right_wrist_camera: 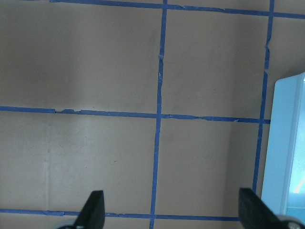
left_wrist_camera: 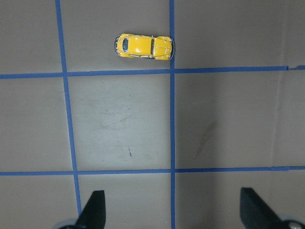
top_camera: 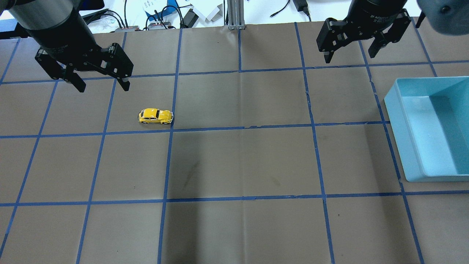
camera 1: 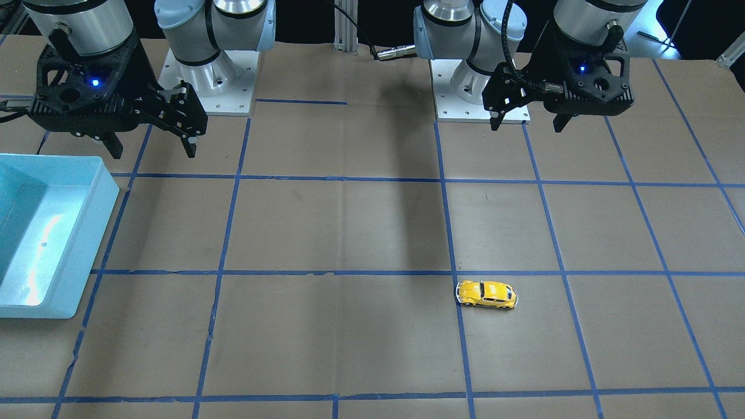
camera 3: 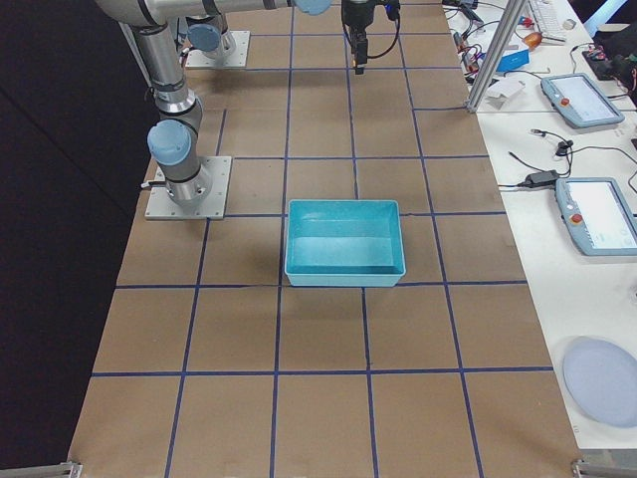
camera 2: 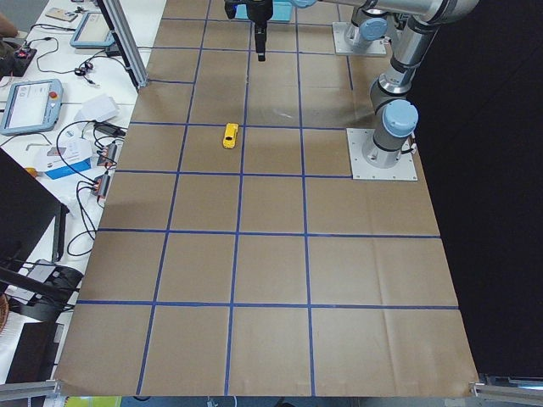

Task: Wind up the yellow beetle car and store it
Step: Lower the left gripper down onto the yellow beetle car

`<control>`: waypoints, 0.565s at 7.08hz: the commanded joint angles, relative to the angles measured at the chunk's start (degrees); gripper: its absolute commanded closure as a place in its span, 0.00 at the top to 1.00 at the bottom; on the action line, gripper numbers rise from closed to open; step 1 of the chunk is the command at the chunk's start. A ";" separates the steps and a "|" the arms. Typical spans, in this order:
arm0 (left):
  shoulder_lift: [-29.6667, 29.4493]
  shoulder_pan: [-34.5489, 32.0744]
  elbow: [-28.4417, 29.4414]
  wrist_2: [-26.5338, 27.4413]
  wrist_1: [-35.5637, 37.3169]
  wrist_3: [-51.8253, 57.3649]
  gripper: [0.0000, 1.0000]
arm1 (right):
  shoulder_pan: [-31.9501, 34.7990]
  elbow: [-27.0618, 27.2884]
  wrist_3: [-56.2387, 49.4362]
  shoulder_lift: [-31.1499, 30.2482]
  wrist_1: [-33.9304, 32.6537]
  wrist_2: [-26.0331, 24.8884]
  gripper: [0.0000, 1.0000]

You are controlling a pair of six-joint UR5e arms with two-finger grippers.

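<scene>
Brown paper tabletop (top_camera: 242, 165) below, and we have the left gripper (top_camera: 103, 87) hovering, fingers (left_wrist_camera: 94, 207) spread and empty. From its wrist camera, just shy of twelve o'clock and well apart, the yellow beetle car (top_camera: 155, 116) sits on its wheels, free for a top grasp, we reckon. Farther off, the right gripper (top_camera: 349, 58) hangs spread and empty near the blue bin (top_camera: 403, 139) at three o'clock, likely the storage spot.

A: What's cut off?
B: The blue bin (camera 1: 35, 311) runs off the front view's left edge, and off the overhead view's right.
A: And the yellow beetle car (camera 2: 230, 136)?
B: From the left-end camera, too small to show windows.
</scene>
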 commanded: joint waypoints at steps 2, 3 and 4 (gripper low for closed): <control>0.60 -0.35 -1.09 -0.32 0.01 -3.33 1.00 | 0.22 0.37 0.38 -0.03 0.09 -0.10 1.00; 0.08 -0.44 -1.36 -2.32 -0.08 -2.97 1.00 | 0.22 0.29 0.38 -0.03 0.09 -0.02 1.00; -2.36 -2.09 -2.06 -2.43 0.53 1.39 1.00 | 0.22 0.29 0.29 -0.03 0.00 -0.02 1.00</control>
